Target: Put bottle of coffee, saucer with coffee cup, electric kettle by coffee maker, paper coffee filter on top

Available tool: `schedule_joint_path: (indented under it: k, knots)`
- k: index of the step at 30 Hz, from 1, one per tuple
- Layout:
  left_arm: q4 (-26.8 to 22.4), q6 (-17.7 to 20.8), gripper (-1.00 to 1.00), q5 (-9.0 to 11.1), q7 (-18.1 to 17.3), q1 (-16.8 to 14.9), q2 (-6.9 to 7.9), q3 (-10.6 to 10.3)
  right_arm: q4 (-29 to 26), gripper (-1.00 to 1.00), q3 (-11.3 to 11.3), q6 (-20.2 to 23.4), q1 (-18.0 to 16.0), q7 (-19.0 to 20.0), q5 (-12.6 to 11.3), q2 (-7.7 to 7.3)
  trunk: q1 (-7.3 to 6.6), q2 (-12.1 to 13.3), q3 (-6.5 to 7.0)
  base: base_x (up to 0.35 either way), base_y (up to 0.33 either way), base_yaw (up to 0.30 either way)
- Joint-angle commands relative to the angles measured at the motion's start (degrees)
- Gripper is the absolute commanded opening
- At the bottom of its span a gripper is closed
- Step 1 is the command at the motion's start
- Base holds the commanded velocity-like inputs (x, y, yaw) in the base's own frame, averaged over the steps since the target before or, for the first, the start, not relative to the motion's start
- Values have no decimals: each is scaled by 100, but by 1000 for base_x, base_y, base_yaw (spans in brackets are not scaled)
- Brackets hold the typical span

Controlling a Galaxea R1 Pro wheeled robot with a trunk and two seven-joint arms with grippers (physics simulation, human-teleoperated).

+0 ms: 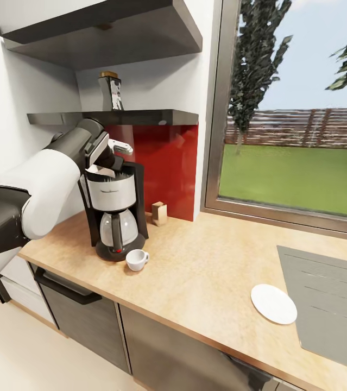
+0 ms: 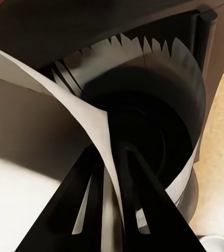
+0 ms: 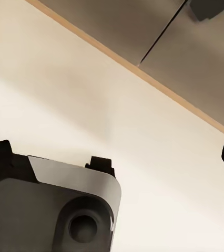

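The coffee maker (image 1: 116, 212) stands on the kitchen countertop (image 1: 206, 266) at its left end. My left gripper (image 1: 103, 162) is over the machine's open top, shut on the paper coffee filter (image 2: 109, 157), whose white serrated edge (image 1: 99, 173) lies in the basket. The bottle of coffee (image 1: 111, 91) stands on the kitchen shelf (image 1: 140, 117) above. Right in front of the machine sits the coffee cup (image 1: 137, 259). The saucer (image 1: 273, 304) lies apart near the counter's front right. My right gripper (image 3: 114, 152) hangs open over the floor. The electric kettle is out of view.
A small tan box (image 1: 159, 213) stands beside the coffee maker against the red backsplash. The grey sink drainboard (image 1: 330, 304) takes up the counter's right end. A second shelf (image 1: 113, 32) hangs higher, and a window (image 1: 298, 108) is at the right.
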Motion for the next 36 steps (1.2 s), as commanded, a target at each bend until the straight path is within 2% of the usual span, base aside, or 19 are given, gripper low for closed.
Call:
schedule_joint_path:
  k: [1,34,35,36]
  knots:
    - [-5,13,-100,-72,-57,-4,1,-21,3,100,21,-16,-4,-1,7,-3,0,-5,-9,0,0,0]
    - [-5,13,-100,-72,-57,-4,1,-21,3,100,20,-16,-4,-1,10,0,0,-5,-90,0,0,0]
    - [-5,13,100,-72,-57,-4,1,-21,3,100,20,-16,-4,-1,10,0,0,-5,-91,0,0,0]
    - [-5,13,100,-72,-57,-4,1,-20,3,100,20,-16,-4,-1,10,0,0,-5,-91,0,0,0]
